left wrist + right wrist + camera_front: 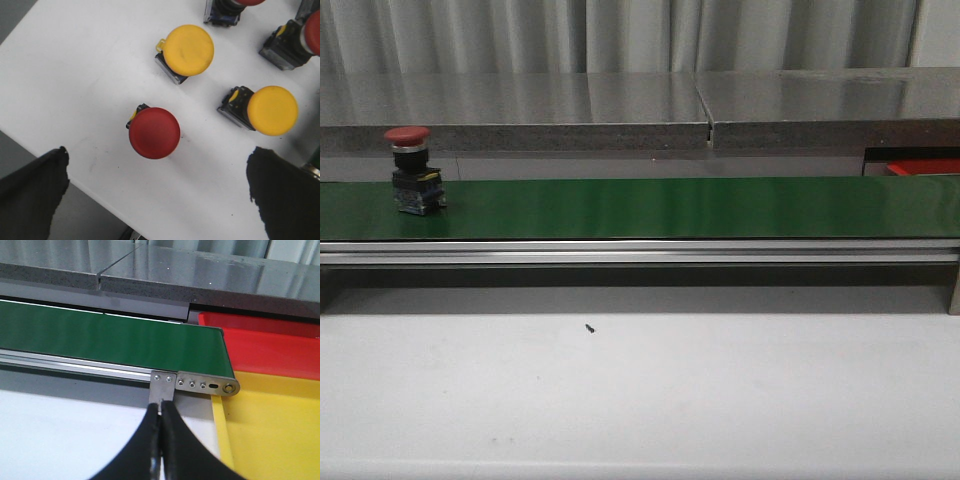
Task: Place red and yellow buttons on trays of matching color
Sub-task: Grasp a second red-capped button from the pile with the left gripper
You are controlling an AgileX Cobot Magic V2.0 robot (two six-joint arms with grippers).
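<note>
Red button (pixel 154 132) btwn open left pincer (pixel 157 195) fingers

We see our left gripper (pixel 157 192) with black, ragged-edged fingers (pixel 32 192); our right gripper (pixel 161 440) has rough-edged, tapering black fingers (matte).

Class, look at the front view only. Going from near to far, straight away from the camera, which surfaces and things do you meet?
White table → small dark speck → silver rail → green conveyor belt carrying the red button → grey counter → curtain.
</note>
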